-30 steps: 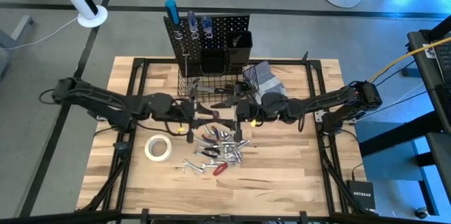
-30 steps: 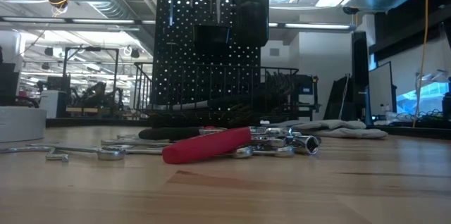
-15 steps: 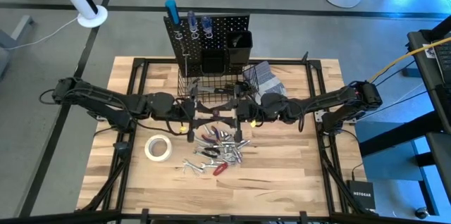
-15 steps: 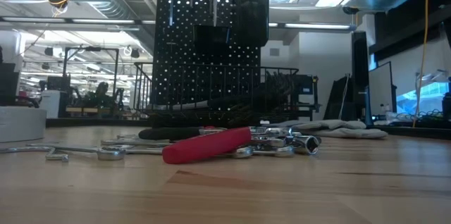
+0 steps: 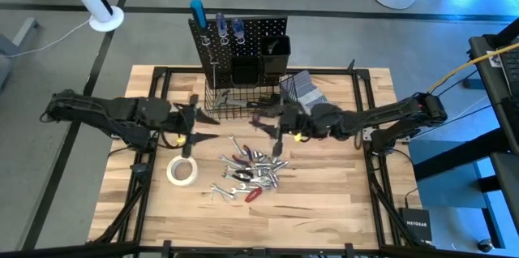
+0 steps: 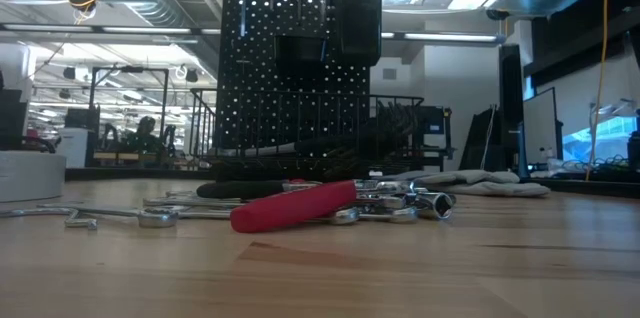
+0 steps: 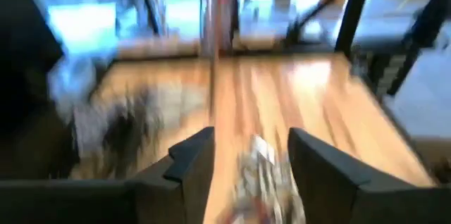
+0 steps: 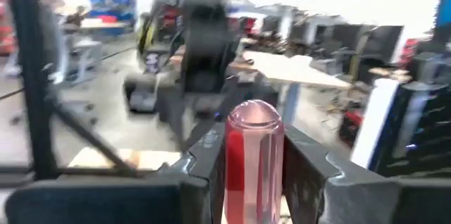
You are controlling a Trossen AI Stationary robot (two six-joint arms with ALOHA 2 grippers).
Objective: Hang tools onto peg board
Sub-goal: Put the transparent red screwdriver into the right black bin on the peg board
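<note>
- The right end effector (image 5: 263, 122) hovers above the tabletop (image 5: 340, 201), just in front of the wire basket (image 5: 243, 100) at the foot of the peg board (image 5: 243, 35).
- Its wrist view shows its two dark fingers (image 8: 208, 160) clenched on a screwdriver with a translucent red handle (image 8: 254, 157); the rounded end of the handle stands up between them.
- In the high view the tool in that grip shows only as a small dark shape, so its tip cannot be made out.
- The left end effector (image 5: 199, 126) hangs over the left part of the tabletop, near the left corner of the wire basket and well apart from the right one.
- Its fingers (image 7: 194, 164) stand apart with nothing between them: released, with bare wood and a blurred heap of tools beyond.
- A white tape roll (image 5: 182, 170) lies flat on the wood just in front of the left end effector.
- The pile of loose tools (image 5: 251, 173) lies mid-tabletop: silver wrenches mixed with red-handled pieces, with a few wrenches spread toward the tape roll.
- In the low view a red handle (image 6: 295, 206) lies across the front of that pile, with silver wrenches (image 6: 110, 215) stretching to one side.
- The peg board stands upright at the far edge, with blue-handled screwdrivers (image 5: 219, 24) near its top and two black box bins (image 5: 274, 51) on its face.
- Grey work gloves (image 5: 304, 88) lie beside the basket, on the right arm's side.
</note>
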